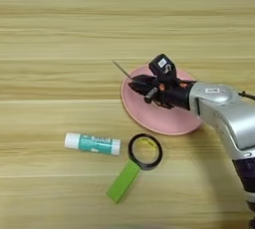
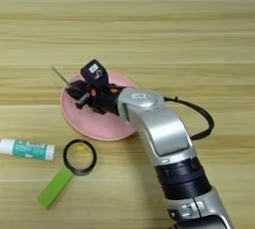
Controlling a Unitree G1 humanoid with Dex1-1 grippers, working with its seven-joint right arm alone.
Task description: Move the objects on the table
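My right gripper (image 1: 135,83) hovers over the left part of a pink plate (image 1: 149,117), its black fingers shut on the screwdriver. Only the thin metal shaft (image 1: 122,70) shows, sticking out up and to the left past the plate's rim; the handle is mostly hidden inside the fingers. In the right eye view the same shaft (image 2: 59,75) pokes out of the gripper (image 2: 72,89). The white-and-teal glue stick (image 1: 92,144) lies on its side on the table (image 1: 60,34), to the lower left of the plate and apart from the gripper.
A magnifying glass (image 1: 145,151) with a black ring and a green handle (image 1: 123,181) lies just below the plate, right of the glue stick. My silver forearm (image 2: 159,128) crosses the lower right, and a black cable (image 2: 205,118) loops beside it.
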